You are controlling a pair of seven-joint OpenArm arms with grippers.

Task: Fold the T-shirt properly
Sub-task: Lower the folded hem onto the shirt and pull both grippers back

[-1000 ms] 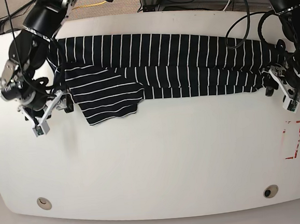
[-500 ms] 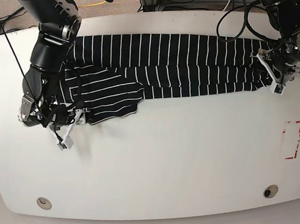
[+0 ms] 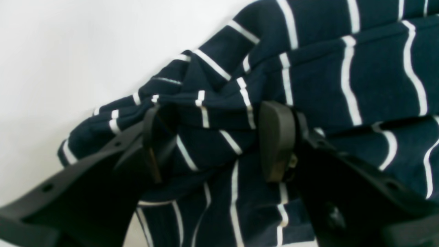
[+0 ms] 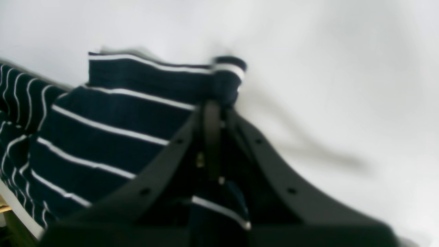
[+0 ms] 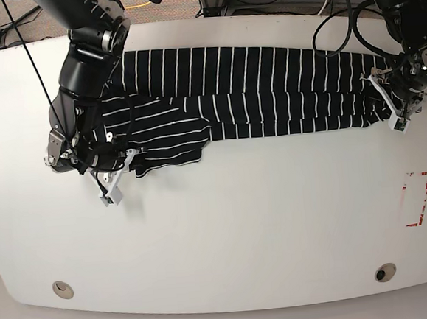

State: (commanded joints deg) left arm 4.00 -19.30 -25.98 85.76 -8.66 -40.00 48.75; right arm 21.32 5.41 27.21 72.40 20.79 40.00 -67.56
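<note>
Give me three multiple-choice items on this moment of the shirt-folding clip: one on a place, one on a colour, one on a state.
1. Where does the T-shirt lie on the table?
A. along the far side
B. along the near edge
C. hanging off the near corner

2. What colour are the shirt's stripes?
A. red
B. white
C. yellow

3. How do the jaws of the right gripper stand?
A. wide open above bare table
B. closed together on a fold of the shirt
C. out of sight

Answers:
1 A, since the base view shows the shirt stretched across the far part of the table, with the near half bare.
2 B, since thin white lines run over the dark navy cloth in every view.
3 B, since the right wrist view shows the jaws pinched together with striped cloth between them, while the left gripper has its jaws apart around bunched cloth.
</note>
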